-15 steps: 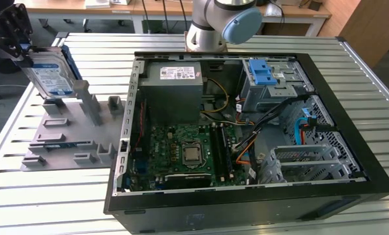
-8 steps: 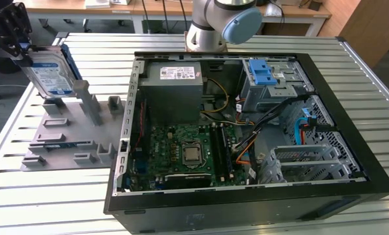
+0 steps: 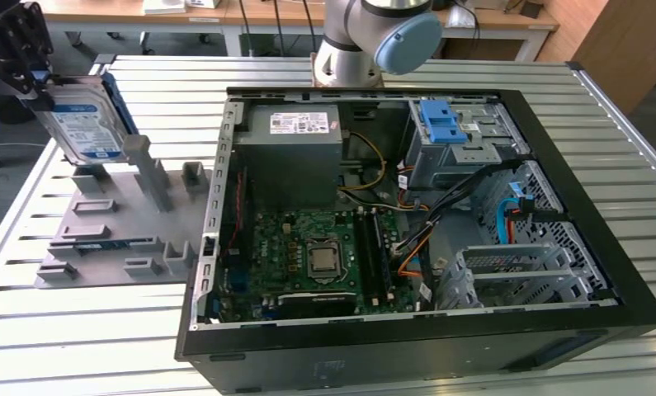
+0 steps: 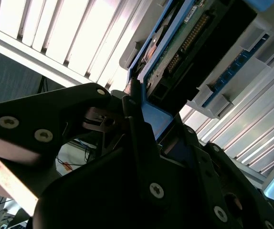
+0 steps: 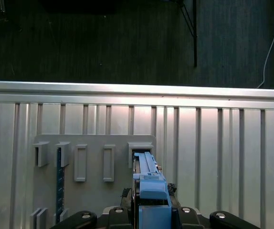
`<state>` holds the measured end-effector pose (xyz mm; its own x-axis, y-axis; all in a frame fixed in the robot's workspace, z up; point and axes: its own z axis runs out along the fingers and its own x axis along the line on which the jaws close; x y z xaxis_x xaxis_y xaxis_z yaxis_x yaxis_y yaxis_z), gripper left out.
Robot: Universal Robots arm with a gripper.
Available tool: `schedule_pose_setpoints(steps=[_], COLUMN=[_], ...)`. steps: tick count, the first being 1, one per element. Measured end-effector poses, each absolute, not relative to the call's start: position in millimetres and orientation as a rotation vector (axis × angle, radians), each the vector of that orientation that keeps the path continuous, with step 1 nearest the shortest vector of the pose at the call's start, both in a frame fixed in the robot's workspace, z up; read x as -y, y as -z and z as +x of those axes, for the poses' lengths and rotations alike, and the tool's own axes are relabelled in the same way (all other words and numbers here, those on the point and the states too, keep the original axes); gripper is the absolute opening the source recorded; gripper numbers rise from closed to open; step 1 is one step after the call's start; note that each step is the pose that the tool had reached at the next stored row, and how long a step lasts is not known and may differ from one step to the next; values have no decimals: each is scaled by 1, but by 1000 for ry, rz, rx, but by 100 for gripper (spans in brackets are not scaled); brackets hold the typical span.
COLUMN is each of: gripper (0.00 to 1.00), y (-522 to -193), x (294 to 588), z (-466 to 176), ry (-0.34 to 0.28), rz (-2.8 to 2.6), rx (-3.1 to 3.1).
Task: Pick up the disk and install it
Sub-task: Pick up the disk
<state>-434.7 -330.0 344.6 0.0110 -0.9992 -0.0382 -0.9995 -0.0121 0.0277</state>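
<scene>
Pincer (image 3: 36, 87) clenched on disk (image 3: 86, 128), at grey rack (image 3: 119, 239); slatted metal table (image 3: 86, 330); dark floor (image 5: 103, 43) beyond.

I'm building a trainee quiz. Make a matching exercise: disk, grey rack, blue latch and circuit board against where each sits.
1 disk
2 grey rack
3 blue latch
4 circuit board

A flat inside the computer case
B gripped by the claw
C on the table, beside the case
D atop the drive cage

Pairs: 1-B, 2-C, 3-D, 4-A
</scene>
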Motion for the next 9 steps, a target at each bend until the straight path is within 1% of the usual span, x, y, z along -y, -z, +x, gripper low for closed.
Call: schedule_pose_setpoints(steps=[9], gripper=[36], y=[-347], x=[330], z=[-435], ry=[-73], rz=[-2229], rx=[-2203])
